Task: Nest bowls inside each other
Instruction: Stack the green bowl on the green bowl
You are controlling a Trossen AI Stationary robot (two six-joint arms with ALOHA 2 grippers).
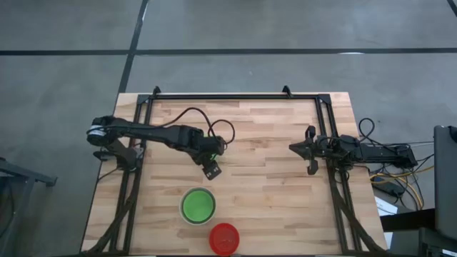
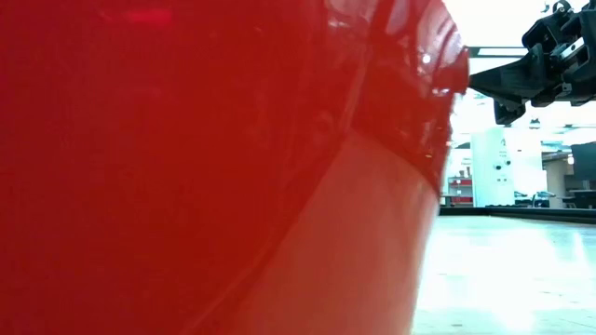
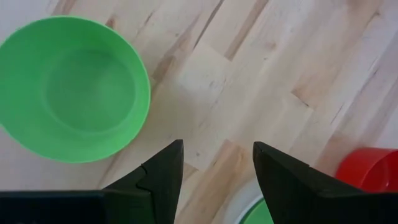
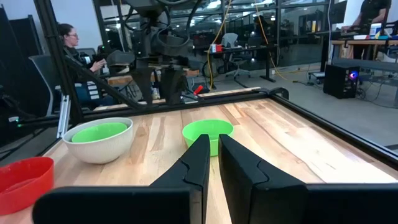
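A green bowl (image 1: 198,205) is nested upright in the white bowl (image 4: 99,149). A red bowl (image 1: 224,238) stands near it. Another green bowl (image 3: 73,87) stands apart.

Floor (image 1: 64,71): grey concrete around the table in the high view, with dark seams, one running across the upper part of the frame, one slanting down at upper left.
Table (image 1: 271,178): pale wood planks, centre of the high view, edged by a black frame (image 1: 235,95).
Cables (image 1: 400,178): a tangle at the right edge of the high view, some yellow.
Room: an open workshop in the right wrist view, with glass partitions (image 4: 298,25) at upper right.
Desk (image 4: 364,46): right of that frame, a dark computer tower (image 4: 341,81) beside it.
Person (image 4: 78,56): seated, upper left of the right wrist view.
Light: bright and white at upper right of the low view.
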